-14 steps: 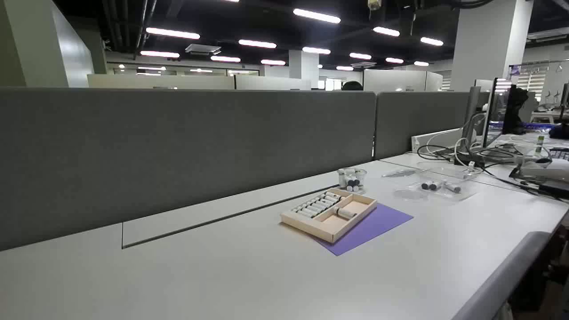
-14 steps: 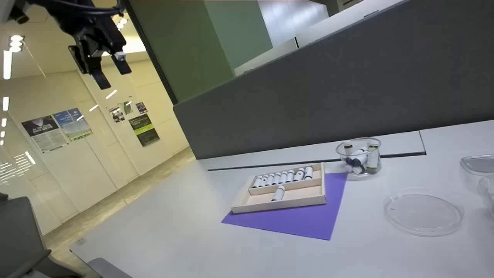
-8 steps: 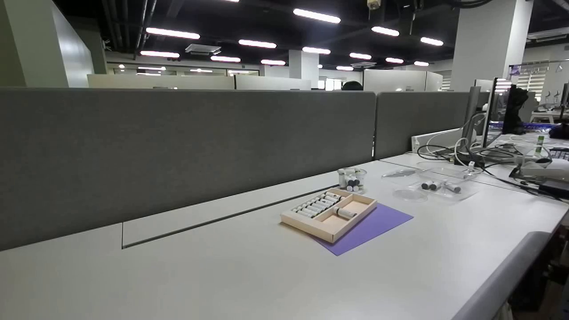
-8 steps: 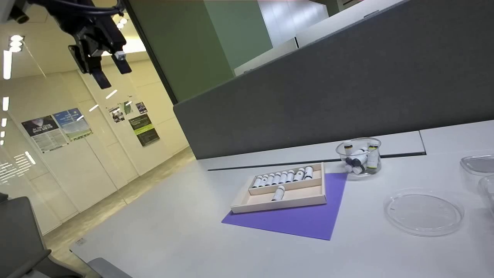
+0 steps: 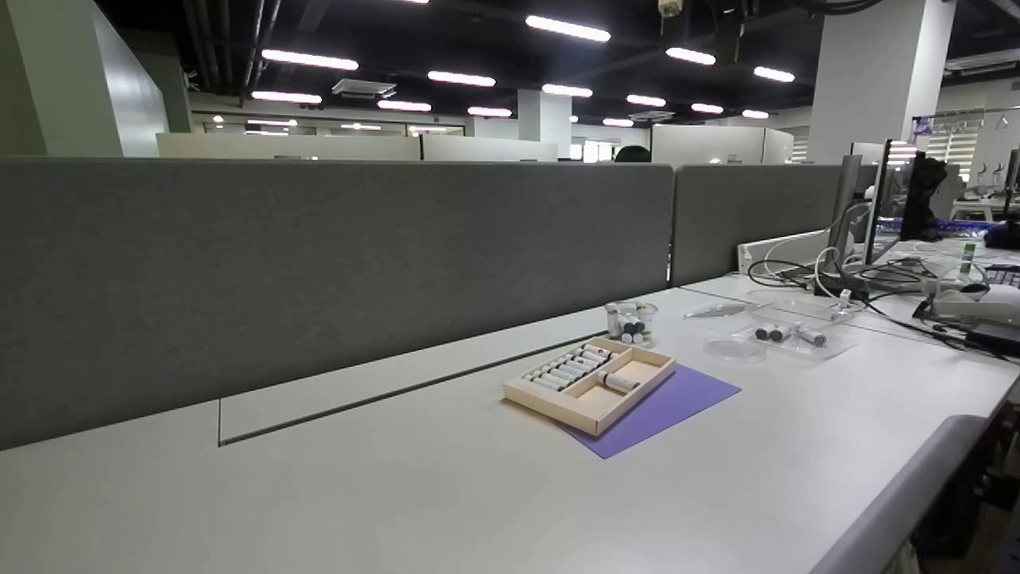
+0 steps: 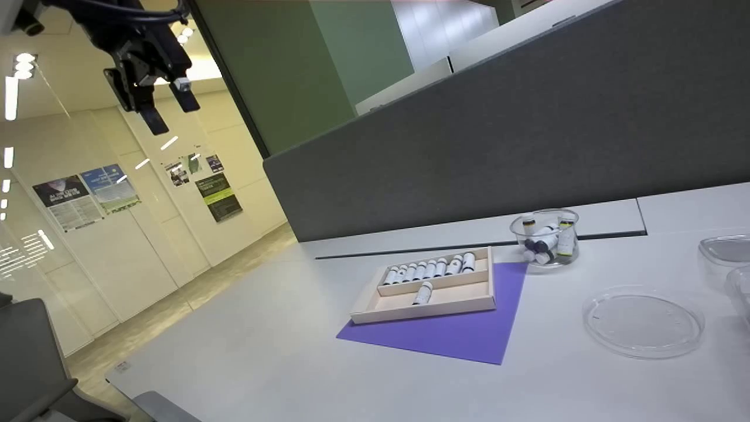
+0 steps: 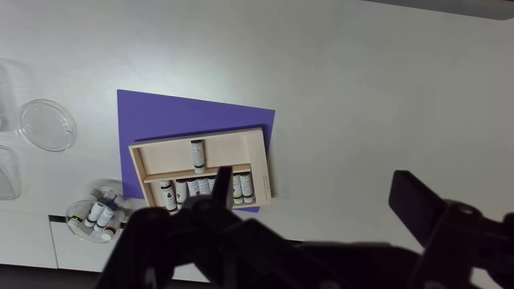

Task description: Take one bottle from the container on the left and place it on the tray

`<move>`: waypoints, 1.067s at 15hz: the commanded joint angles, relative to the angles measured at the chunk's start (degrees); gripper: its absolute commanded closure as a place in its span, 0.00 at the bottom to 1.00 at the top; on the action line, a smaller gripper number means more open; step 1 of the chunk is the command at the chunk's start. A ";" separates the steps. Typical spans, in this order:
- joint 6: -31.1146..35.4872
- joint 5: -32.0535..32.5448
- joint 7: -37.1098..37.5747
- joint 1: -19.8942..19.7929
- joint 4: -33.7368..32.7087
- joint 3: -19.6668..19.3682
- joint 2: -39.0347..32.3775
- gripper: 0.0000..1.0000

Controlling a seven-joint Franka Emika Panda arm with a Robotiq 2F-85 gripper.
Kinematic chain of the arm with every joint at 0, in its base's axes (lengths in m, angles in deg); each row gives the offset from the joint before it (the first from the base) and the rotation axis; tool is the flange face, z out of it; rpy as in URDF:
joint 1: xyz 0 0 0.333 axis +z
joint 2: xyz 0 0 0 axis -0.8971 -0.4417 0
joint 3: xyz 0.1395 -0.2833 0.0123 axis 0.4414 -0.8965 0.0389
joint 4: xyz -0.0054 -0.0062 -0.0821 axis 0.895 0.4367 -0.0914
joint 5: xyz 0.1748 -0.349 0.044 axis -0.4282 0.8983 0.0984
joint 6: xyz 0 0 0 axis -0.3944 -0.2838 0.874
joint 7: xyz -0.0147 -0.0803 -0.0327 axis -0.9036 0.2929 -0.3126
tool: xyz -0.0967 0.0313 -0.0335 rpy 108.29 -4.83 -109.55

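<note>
On the far left of an exterior view, a gray chair [image 6: 29, 346] is standing beside the white table [image 6: 252, 351], and posters [image 6: 65, 202] are hanging on the wall [image 6: 152, 234] behind. High up, the robot's black gripper [image 6: 173, 116] is hanging in the air, well apart from the things below. Its two fingers [image 6: 154, 121] are pointing down and standing wide apart, and in the wrist view the table is showing between them. A long gray partition [image 6: 498, 146] is running along the back of the table.

Next, a purple mat [image 6: 433, 335] is lying on the table. A pale wooden tray [image 6: 445, 309] is sitting mostly on the mat, with one corner poking out past it. A thin wooden strip [image 6: 454, 281] is splitting the tray into two parts. In the back part, small white bottles [image 6: 430, 269] are lying side by side in a row. In the front part, one white bottle [image 6: 423, 293] is lying by itself, and one end is pointing at the strip.

To the right of the tray, a clear bowl [image 6: 546, 215] is standing just beside the mat, and more bottles [image 6: 566, 237] are crowding together inside it. Farther right, a flat, clear, round dish [image 6: 644, 322] is lying on the table. Past the dish, in an exterior view, a few dark-ended bottles [image 5: 811, 337] are lying near each other. At the right end, a computer monitor [image 5: 891, 203] is standing near a tangle of wires [image 5: 880, 275].
</note>
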 commanded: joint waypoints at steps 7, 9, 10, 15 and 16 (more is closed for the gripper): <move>9.54 1.87 -0.32 -1.65 1.76 -2.15 -0.57 0.00; 13.76 2.86 -2.67 -2.86 1.75 -4.19 -2.29 0.00; 15.02 3.72 -4.29 -3.64 1.07 -5.34 -3.60 0.00; 14.60 5.62 -16.01 -6.96 -6.59 -13.01 -12.65 0.00; 13.89 6.38 -17.66 -8.11 -9.29 -14.42 -15.23 0.00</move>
